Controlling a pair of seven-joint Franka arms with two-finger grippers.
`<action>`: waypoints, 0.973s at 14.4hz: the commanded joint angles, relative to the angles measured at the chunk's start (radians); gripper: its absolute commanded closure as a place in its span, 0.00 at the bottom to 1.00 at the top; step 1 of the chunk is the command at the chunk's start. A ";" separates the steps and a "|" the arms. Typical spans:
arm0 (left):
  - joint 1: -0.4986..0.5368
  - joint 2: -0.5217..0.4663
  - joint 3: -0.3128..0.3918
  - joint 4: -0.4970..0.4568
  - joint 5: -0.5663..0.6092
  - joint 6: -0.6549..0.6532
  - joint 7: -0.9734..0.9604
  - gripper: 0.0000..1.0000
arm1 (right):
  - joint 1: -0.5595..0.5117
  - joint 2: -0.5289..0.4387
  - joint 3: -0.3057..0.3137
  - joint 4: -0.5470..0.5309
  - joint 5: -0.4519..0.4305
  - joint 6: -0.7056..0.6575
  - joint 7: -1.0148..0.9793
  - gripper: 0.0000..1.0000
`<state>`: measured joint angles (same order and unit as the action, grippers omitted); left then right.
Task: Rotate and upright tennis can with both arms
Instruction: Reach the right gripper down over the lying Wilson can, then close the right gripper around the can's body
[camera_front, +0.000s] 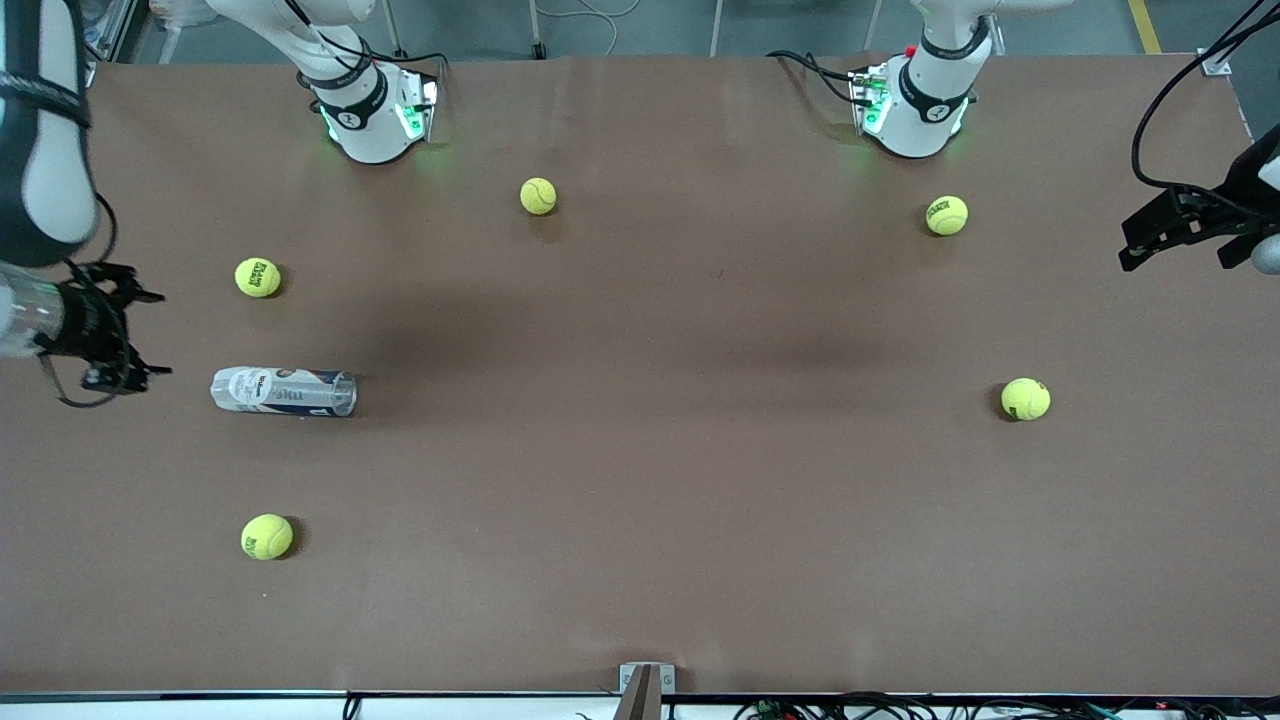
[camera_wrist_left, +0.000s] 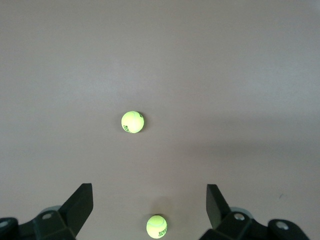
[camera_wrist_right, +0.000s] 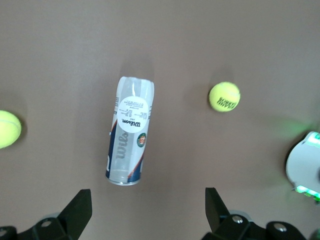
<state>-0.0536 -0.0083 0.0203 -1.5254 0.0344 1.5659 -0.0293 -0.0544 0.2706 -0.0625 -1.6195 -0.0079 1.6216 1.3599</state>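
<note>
The tennis can (camera_front: 283, 391) is a clear tube with a white-and-navy label. It lies on its side on the brown table (camera_front: 640, 450) toward the right arm's end. It also shows in the right wrist view (camera_wrist_right: 130, 131). My right gripper (camera_front: 148, 333) is open and empty, up in the air over the table's end, beside the can and apart from it. In its own view (camera_wrist_right: 147, 210) the jaws stand wide apart. My left gripper (camera_front: 1127, 246) is open and empty, raised over the left arm's end of the table. Its own view (camera_wrist_left: 150, 205) shows only table and balls under it.
Several yellow-green tennis balls lie scattered: one (camera_front: 258, 277) farther from the camera than the can, one (camera_front: 267, 536) nearer, one (camera_front: 538, 196) between the bases, and two (camera_front: 947, 215) (camera_front: 1025, 399) toward the left arm's end. The arm bases (camera_front: 370, 110) (camera_front: 915, 100) stand at the table's top edge.
</note>
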 joint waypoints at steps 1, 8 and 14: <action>0.003 0.004 0.001 0.014 -0.011 -0.006 0.017 0.00 | 0.007 0.016 -0.002 -0.095 -0.001 0.123 0.073 0.00; 0.003 0.005 0.001 0.013 -0.011 -0.007 0.017 0.00 | -0.001 0.052 -0.002 -0.324 0.011 0.454 0.172 0.00; 0.003 0.005 0.001 0.013 -0.011 -0.007 0.015 0.00 | 0.004 0.074 0.000 -0.428 0.011 0.610 0.198 0.01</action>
<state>-0.0536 -0.0081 0.0203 -1.5254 0.0344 1.5658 -0.0293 -0.0513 0.3520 -0.0672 -2.0054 -0.0074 2.1852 1.5285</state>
